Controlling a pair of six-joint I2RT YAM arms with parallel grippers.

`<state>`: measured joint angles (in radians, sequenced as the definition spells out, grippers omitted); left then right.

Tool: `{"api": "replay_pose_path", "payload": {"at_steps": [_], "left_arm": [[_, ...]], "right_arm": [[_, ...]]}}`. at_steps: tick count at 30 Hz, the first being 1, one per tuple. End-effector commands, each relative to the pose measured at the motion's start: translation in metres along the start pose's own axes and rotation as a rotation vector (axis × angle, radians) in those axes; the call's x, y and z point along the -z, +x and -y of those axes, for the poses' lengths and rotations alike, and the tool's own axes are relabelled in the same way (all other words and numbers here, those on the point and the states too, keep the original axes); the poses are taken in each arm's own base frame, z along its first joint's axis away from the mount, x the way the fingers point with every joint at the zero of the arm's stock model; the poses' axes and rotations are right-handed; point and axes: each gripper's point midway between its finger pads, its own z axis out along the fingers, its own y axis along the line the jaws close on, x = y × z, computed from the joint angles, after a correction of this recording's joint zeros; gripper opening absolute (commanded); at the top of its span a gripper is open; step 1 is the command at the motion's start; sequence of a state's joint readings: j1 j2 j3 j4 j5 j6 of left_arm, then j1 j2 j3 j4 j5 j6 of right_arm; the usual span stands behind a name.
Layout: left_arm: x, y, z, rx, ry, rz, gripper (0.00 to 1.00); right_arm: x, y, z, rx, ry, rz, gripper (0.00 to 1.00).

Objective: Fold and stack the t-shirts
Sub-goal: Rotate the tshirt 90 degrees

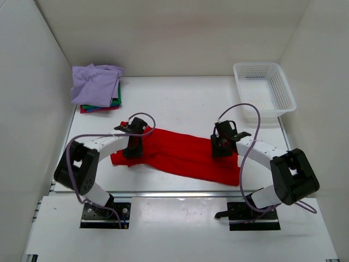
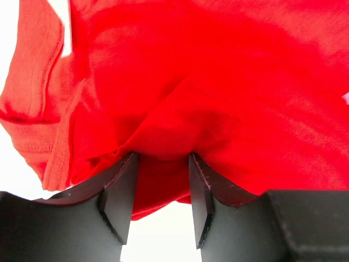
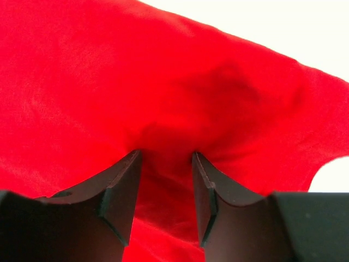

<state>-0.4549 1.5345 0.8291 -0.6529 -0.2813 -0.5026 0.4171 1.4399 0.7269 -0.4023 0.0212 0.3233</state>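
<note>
Now my left gripper point(image 1: 132, 152) and right gripper point(image 1: 222, 150) are each still part open on the shirt point(image 1: 182, 157), which is lying lengthwise between them, 1 end apiece.

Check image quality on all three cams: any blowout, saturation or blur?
Top external: evenly lit and sharp, only soft shadows; white basket mesh readable. Left wrist: red t-shirt oversaturated, folds partly flattened; table behind clipped to white; fingers nearly black. Right wrist: same red saturation, cloth soft-focused, top-right background blown out.
</note>
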Motion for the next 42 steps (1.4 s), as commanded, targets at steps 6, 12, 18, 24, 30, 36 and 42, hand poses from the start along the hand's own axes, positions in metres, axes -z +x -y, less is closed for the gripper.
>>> {"api": "replay_pose_path", "payload": {"at_steps": [6, 12, 18, 24, 30, 36, 42], "left_arm": [[-0.031, -0.104, 0.048, -0.024, 0.053, 0.094, 0.51], [-0.043, -0.173, 0.086, -0.067, 0.128, 0.143, 0.5], [-0.056, -0.238, 0.113, -0.129, 0.152, 0.164, 0.5], [-0.058, -0.313, 0.151, -0.082, 0.279, 0.236, 0.51], [-0.074, -0.33, 0.162, -0.071, 0.337, 0.296, 0.52], [-0.072, -0.354, 0.15, 0.003, 0.362, 0.357, 0.52], [-0.009, -0.4, 0.137, 0.046, 0.446, 0.509, 0.54]], "right_arm": [[0.025, 0.084, -0.026, -0.035, -0.012, -0.192, 0.39], [0.037, 0.096, -0.053, -0.008, -0.137, -0.179, 0.37], [0.037, 0.101, -0.089, 0.07, -0.223, -0.149, 0.37], [0.025, 0.092, -0.144, 0.158, -0.314, -0.13, 0.35], [0.019, 0.07, -0.209, 0.288, -0.417, -0.073, 0.35], [0.018, 0.068, -0.229, 0.297, -0.471, -0.073, 0.35], [0.037, 0.063, -0.227, 0.348, -0.456, 0.019, 0.35]]}}
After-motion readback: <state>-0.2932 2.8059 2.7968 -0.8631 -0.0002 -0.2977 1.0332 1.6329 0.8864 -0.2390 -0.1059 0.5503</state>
